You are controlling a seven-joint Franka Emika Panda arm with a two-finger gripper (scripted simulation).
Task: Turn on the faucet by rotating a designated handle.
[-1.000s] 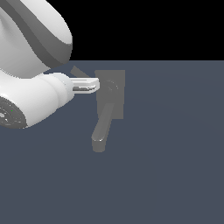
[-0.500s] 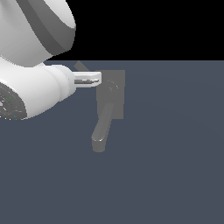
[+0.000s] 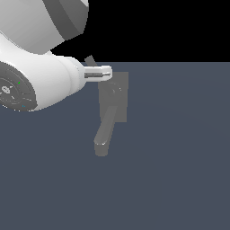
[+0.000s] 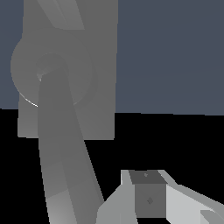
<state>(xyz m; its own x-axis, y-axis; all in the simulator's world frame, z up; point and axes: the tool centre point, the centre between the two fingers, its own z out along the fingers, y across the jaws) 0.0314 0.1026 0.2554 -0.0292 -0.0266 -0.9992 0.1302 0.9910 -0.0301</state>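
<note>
Exterior view first: the big white arm [image 3: 40,67] fills the exterior view's left and upper corner, and its gripper [image 3: 105,73] pokes out toward the exterior view's right as a pale finger with a darker inner face. That finger [image 3: 99,73] sits right at the top edge of the faucet [image 3: 113,101], near the upper corner of the flat grey back plate [image 3: 122,90]. Only this one finger shows clearly from here, so I cannot tell whether the jaws are spread or pressed together, and nothing is seen pinched between them.

The faucet lies on the dark blue-grey floor [image 3: 179,157], about the middle of the picture. Its thick spout [image 3: 105,130] runs from the plate down and slightly toward the exterior view's left, ending in a rounded tip. Just behind the finger, a thin dark bar sticks up at a slant above the plate: that looks like the handle [image 3: 90,60], and it is close beside the finger, though whether they touch I cannot say.

Wrist view, close up: the plate [image 4: 100,65] stands tall with a round hub [image 4: 83,78] on it, and the handle comes out of the hub toward the camera. A slanted bar [image 4: 65,15] crosses the far end of the plate. One pale finger [image 4: 148,199] with a dark square pad shows in the near corner, just beside the handle.
</note>
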